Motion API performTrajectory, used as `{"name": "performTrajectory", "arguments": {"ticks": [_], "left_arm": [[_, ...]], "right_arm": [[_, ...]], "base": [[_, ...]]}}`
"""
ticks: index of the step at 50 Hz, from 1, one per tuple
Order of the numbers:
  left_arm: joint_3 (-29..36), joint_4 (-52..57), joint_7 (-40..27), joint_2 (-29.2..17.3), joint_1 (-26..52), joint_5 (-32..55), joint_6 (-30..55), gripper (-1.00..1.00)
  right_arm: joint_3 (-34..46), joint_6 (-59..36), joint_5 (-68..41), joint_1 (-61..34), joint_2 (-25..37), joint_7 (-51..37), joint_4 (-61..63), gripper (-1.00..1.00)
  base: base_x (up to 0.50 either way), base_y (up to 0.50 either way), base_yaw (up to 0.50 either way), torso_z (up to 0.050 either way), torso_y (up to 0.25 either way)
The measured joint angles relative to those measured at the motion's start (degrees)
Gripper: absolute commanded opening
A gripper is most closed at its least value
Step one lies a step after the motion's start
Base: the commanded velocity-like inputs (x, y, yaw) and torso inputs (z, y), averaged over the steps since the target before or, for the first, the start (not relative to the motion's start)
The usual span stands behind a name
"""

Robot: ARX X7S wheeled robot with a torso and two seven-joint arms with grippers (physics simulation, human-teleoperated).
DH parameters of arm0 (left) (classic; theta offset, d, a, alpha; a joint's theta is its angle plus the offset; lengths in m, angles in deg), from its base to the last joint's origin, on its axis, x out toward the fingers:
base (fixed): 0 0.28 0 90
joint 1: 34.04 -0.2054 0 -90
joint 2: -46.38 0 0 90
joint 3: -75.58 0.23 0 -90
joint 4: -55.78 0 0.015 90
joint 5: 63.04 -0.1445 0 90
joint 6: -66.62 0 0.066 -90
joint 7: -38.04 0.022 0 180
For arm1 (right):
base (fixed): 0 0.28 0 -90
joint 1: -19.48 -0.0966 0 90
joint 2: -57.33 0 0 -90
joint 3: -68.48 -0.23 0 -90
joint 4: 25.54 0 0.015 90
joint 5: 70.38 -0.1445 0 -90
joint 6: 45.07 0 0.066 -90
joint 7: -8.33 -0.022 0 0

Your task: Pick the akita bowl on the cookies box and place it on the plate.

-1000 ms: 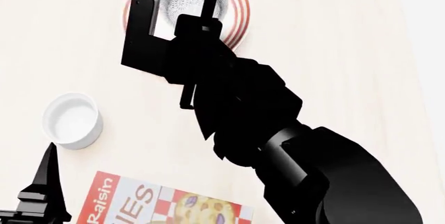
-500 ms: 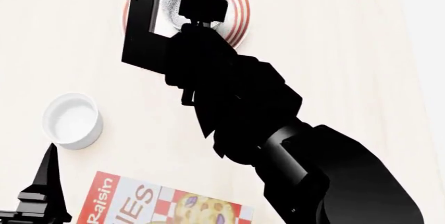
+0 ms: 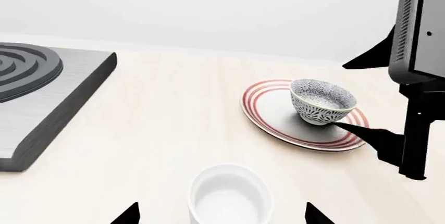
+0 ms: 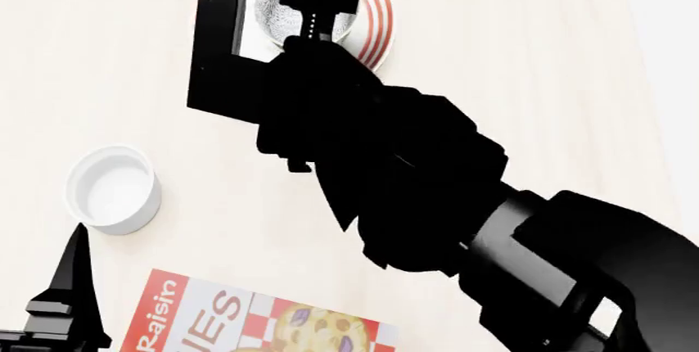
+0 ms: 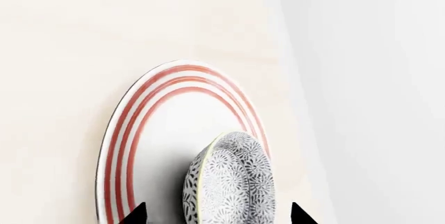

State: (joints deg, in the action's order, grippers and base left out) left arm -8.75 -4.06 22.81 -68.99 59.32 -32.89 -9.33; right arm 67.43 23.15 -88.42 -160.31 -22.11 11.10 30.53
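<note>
The speckled akita bowl (image 3: 322, 101) stands upright on the red-ringed plate (image 3: 278, 125). In the head view, the bowl (image 4: 273, 10) and the plate (image 4: 375, 33) lie at the far end of the table, mostly behind my right arm. My right gripper (image 5: 217, 216) is open; its fingertips (image 5: 136, 214) straddle the bowl (image 5: 233, 182) without touching it. The cookies box (image 4: 229, 319) lies at the near edge, and no bowl sits on the part that shows. My left gripper (image 3: 221, 219) is open and holds nothing, just short of the white cup.
A plain white cup (image 4: 113, 188) stands left of the middle of the table, close in front of my left gripper in the left wrist view (image 3: 230, 195). A grey stove burner block (image 3: 49, 94) sits off to one side. A white wall rises behind the table.
My right arm has moved a little farther over the plate and looms larger in the head view. The bowl stays on the plate. The left arm has not moved.
</note>
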Motion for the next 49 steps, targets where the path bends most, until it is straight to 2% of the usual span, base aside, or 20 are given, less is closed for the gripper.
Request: {"name": "performTrajectory", "arguments": {"ticks": [14, 26, 36, 49], "left_arm": [[-0.8, 0.9, -1.8, -0.1, 0.4, 0.0, 0.6, 1.0], [-2.6, 3.0, -4.1, 0.5, 0.6, -1.3, -1.4, 1.0], [-4.9, 6.8, -6.5, 1.6, -0.4, -6.8, -7.8, 1.0], [-7.9, 8.6, -8.6, 4.3, -2.5, -12.1, -18.8, 1.0]], "right_arm": [[-5.0, -9.7, -5.6, 0.0, 21.5, -9.9, 39.2, 1.0], [-10.3, -9.8, -8.8, 7.4, 40.0, -28.2, 67.7, 1.0], [-13.1, 1.3, -7.0, 17.8, 54.4, -49.9, 81.9, 1.0], [-12.0, 21.4, 3.4, 29.2, 68.8, -74.0, 89.5, 1.0]], "base": [[0.0, 0.0, 0.0, 0.0, 0.0], [0.0, 0.0, 0.0, 0.0, 0.0], [0.0, 0.0, 0.0, 0.0, 0.0], [0.0, 0.0, 0.0, 0.0, 0.0]]}}
